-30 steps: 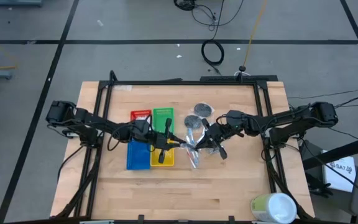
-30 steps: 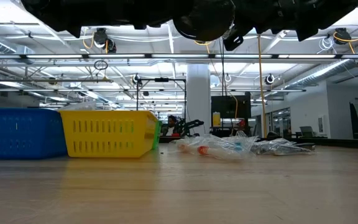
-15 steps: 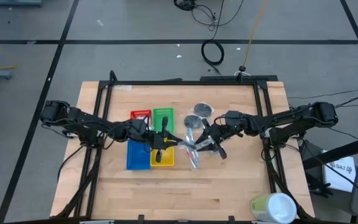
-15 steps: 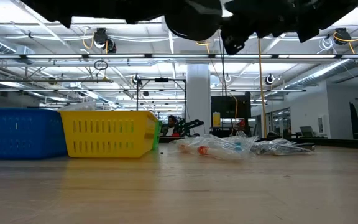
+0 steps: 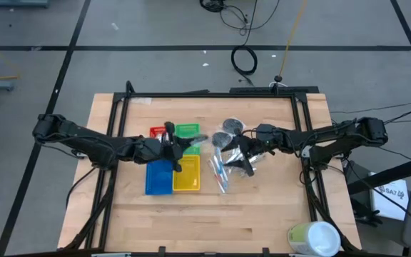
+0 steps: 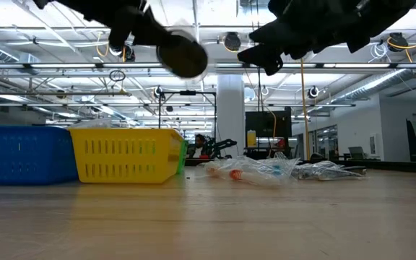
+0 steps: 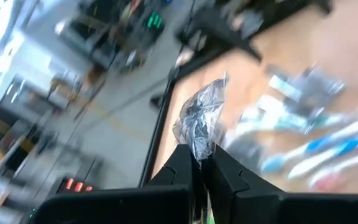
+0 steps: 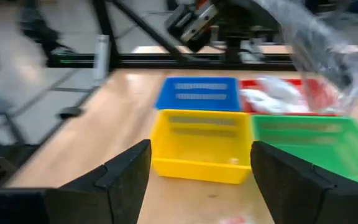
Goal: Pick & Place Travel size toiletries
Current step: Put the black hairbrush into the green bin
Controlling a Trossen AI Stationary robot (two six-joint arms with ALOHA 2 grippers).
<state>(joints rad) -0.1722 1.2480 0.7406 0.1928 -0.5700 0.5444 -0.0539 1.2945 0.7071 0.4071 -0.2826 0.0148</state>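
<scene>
**Left arm holds a crinkled packet above the trays; right end effector stands open**

While your left arm reaches in over the four trays, its left end effector is pinched fully closed on a crinkled clear plastic packet, which sticks up from between the fingertips. In the overhead view that end effector sits above the junction of the red tray, the green tray, the blue tray and the yellow tray, and the packet shows as a pale glint over the green tray's right edge. Whether it touches any tray you cannot tell from here; the table-level view shows both arms well above the worktop.

Your right end effector has its two fingers spread wide with nothing between them. It hangs over the loose pile of toiletries, just right of the yellow tray: toothbrushes in clear wrap lying on the wood, with two round dark grey discs behind them. The red tray already holds white packets.

A large pale green and white cylinder stands at the worktop's near right corner.
</scene>
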